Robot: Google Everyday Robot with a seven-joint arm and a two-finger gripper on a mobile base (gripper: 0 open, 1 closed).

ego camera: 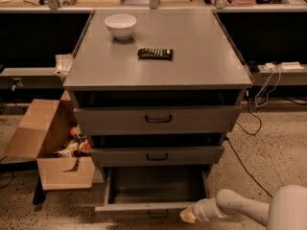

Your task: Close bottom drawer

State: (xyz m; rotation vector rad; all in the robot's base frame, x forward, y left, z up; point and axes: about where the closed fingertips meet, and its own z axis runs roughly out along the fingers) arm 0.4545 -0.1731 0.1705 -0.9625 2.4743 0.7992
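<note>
The bottom drawer of the grey cabinet is pulled far out, showing an empty shallow tray. Its flat front runs along the bottom of the view, with the dark handle wholly in view. My gripper is at the right end of that drawer front, low at the bottom right, at the tip of the white arm. It appears to touch or sit just before the front's right corner.
The top drawer and middle drawer also stand slightly out. A white bowl and a dark snack bar lie on the cabinet top. An open cardboard box with items stands on the floor at the left. Cables trail at the right.
</note>
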